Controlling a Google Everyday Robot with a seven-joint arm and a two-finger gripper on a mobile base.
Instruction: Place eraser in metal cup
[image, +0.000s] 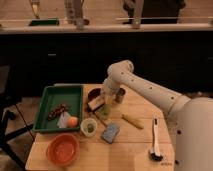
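The eraser (96, 104), a small flat block with a tan face, is held tilted in my gripper, in front of the dark red bowl (93, 94). My gripper (103, 101) hangs from the white arm right over the eraser's right end, holding it. The metal cup (120, 95), a small grey cylinder, stands upright on the table just right of the gripper, partly behind the wrist. What lies inside the cup is hidden.
A green tray (53, 92) with food items lies at the left. An orange bowl (63, 149), a pale green cup (89, 126), a blue-grey sponge (110, 132), a yellow stick (132, 121) and a white-handled brush (155, 139) lie in front on the wooden table (130, 150).
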